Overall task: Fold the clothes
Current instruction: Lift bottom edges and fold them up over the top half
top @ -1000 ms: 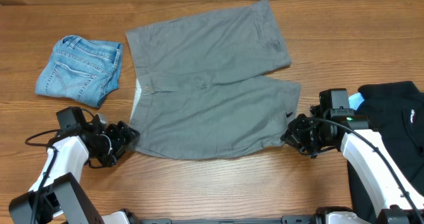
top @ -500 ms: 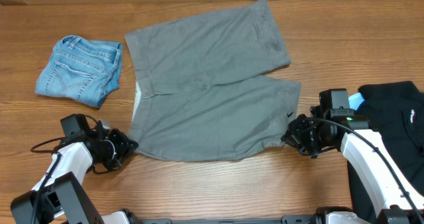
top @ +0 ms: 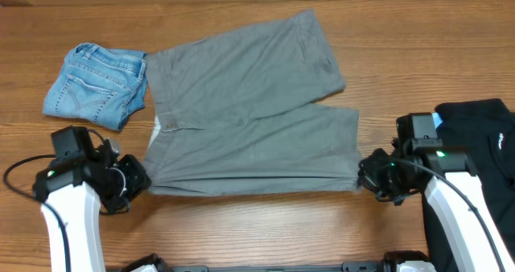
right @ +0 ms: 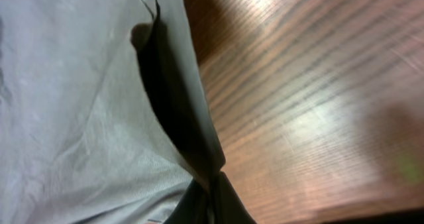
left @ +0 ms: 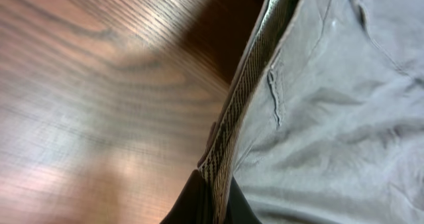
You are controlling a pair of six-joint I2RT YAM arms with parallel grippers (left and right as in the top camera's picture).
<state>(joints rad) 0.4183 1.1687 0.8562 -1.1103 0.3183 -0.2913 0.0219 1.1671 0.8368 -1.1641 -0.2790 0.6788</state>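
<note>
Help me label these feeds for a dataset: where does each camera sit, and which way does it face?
Overhead: above the table, facing straight down on grey shorts, denim shorts, black garment; shows left arm, right arm, left tool, right tool.
Left wrist: on the left arm, looking along its tool at the shorts' waistband; dark fingertips show.
Right wrist: on the right arm, looking at the leg hem; fingertips show.
Shared: all views show the grey shorts and table.
</note>
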